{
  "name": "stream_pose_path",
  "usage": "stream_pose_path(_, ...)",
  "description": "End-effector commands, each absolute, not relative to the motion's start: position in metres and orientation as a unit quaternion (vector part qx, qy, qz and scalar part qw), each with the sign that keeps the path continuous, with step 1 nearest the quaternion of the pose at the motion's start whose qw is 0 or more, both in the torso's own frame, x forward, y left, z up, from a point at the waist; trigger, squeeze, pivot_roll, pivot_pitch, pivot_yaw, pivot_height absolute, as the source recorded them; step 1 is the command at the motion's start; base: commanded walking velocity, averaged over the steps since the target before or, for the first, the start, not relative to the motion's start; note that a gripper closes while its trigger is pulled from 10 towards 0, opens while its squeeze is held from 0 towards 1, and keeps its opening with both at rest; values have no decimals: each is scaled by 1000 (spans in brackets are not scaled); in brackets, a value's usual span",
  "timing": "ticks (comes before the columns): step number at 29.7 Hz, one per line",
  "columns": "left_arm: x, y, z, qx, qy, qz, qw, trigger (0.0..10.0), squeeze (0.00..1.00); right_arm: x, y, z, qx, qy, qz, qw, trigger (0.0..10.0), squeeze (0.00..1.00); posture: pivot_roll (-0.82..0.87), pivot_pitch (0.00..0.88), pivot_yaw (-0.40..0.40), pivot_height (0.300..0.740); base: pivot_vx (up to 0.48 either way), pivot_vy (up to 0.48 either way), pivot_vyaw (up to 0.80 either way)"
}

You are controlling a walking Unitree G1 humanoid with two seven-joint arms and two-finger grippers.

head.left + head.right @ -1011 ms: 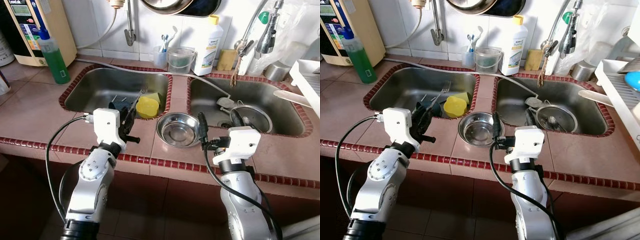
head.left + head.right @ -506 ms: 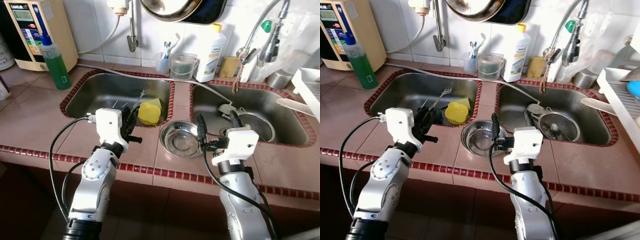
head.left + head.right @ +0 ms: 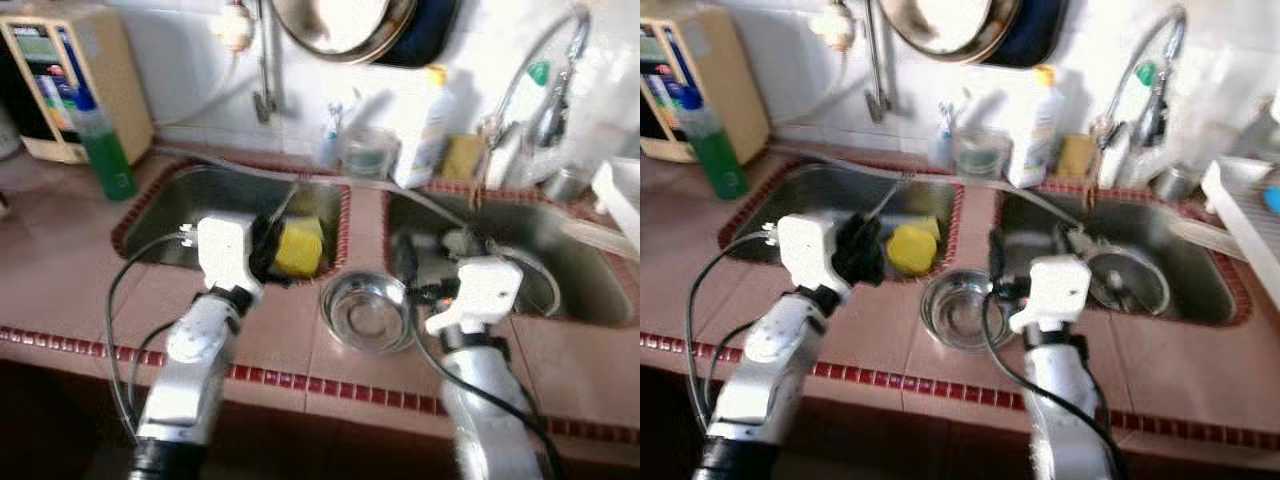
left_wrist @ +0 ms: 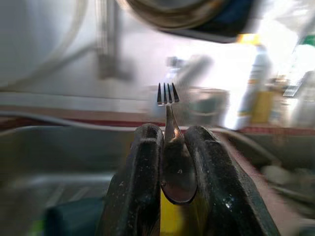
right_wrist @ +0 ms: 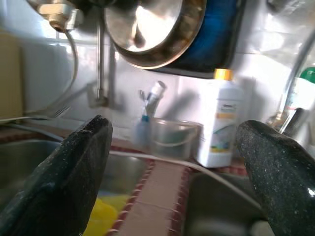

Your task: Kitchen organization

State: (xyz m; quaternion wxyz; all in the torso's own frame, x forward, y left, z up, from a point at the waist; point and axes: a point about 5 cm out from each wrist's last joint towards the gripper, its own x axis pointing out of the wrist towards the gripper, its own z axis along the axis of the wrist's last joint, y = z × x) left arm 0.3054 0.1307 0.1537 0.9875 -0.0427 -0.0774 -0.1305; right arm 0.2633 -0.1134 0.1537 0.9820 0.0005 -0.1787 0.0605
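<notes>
— What is being held by the left gripper [image 4: 166,162]?

— A fork [image 4: 170,142] is being pinched by its handle between the two black fingers [image 4: 135,187], tines up, above the front edge of the left sink [image 3: 190,185], just beside a yellow object [image 3: 297,247] lying in that basin.

— And the right gripper [image 5: 172,172]?

— Its fingers [image 5: 64,172] are being kept spread wide with nothing between them, over the strip of worktop [image 3: 70,290] dividing the two sinks. A steel bowl [image 3: 368,312] is sitting on the worktop near its front edge, between the two arms.
</notes>
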Motion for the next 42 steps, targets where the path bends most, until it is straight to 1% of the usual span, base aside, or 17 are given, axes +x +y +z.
stream_pose_path(1, 305, 118, 157, -46, -83, -150, 984, 10000, 0, 263, -123, 155, -7, -181, 47, 982, 10000, 0, -201, 5, -31, 740, 311, 0, 0)
stream_pose_path(6, 305, 117, 157, -46, -83, -149, 984, 10000, 0, 262, -123, 154, -7, -180, 49, 982, 10000, 0, -202, 9, -33, 740, 279, 0, 0)
stream_pose_path(14, 303, 118, 154, -38, -79, -155, 984, 10000, 0, 258, -124, 151, -12, -172, 59, 983, 10000, 0, -202, 12, -32, 740, 0, 0, 0)
stream_pose_path(22, 303, 117, 152, -28, -80, -174, 981, 10000, 0, 249, -125, 145, -13, -156, 74, 985, 10000, 0, -204, 28, -34, 740, 0, 0, 0)
stream_pose_path(25, 311, 116, 152, -15, -81, -184, 979, 10000, 0, 242, -122, 140, -13, -140, 93, 986, 10000, 0, -206, 39, -34, 740, 0, 0, 0)
stream_pose_path(30, 316, 118, 152, -6, -80, -186, 979, 10000, 0, 238, -122, 138, -13, -133, 98, 986, 10000, 0, -214, 53, -29, 740, 0, 0, 0)
stream_pose_path(35, 329, 120, 150, 17, -76, -191, 978, 10000, 0, 220, -116, 135, -5, -112, 122, 986, 10000, 0, -235, 94, -24, 740, 0, 0, 0)
stream_pose_path(41, 334, 119, 149, 42, -74, -210, 974, 10000, 0, 209, -115, 137, 5, -97, 135, 986, 10000, 0, -250, 129, -22, 740, 0, 0, 0)
stream_pose_path(42, 337, 119, 149, 42, -72, -216, 973, 10000, 0, 206, -116, 138, -9, -104, 128, 986, 10000, 0, -254, 141, -23, 740, 0, 0, 0)
